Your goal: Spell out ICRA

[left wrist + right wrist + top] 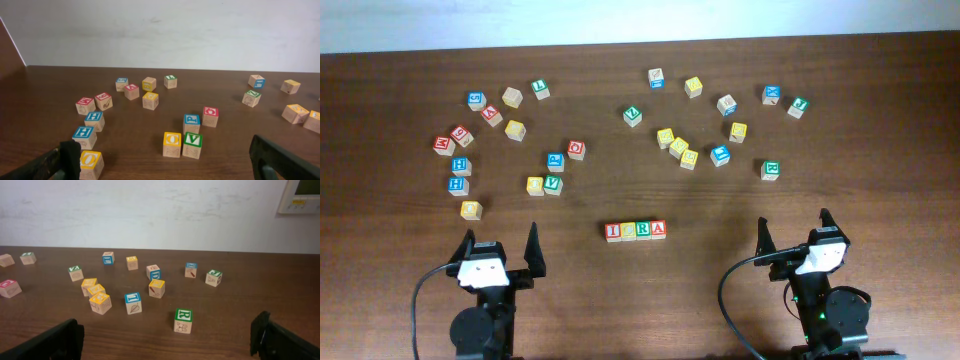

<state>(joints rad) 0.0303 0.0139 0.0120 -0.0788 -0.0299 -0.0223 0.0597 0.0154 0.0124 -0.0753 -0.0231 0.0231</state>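
Evidently, the ICRA row (pixel 635 231) sits complete near the bench's (pixel 620 305) middle; left end effector (pixel 501 238) and right end effector (pixel 793 220) gape empty; you need only verify the spelling.

The light is bright, even and diffuse, coming from above. In the overhead view the dark wooden table (pixel 620 130) shows no hard glare. The scattered cubes (pixel 515 129) cast only small, soft shadows, and the pale wall (pixel 620 20) strip at the top is nearly washed out. Both wrist views are slightly soft and grainy. At their bottom edges the left fingers (pixel 67 159) and right fingers (pixel 57 341) are dark, blurred, out-of-focus shapes.
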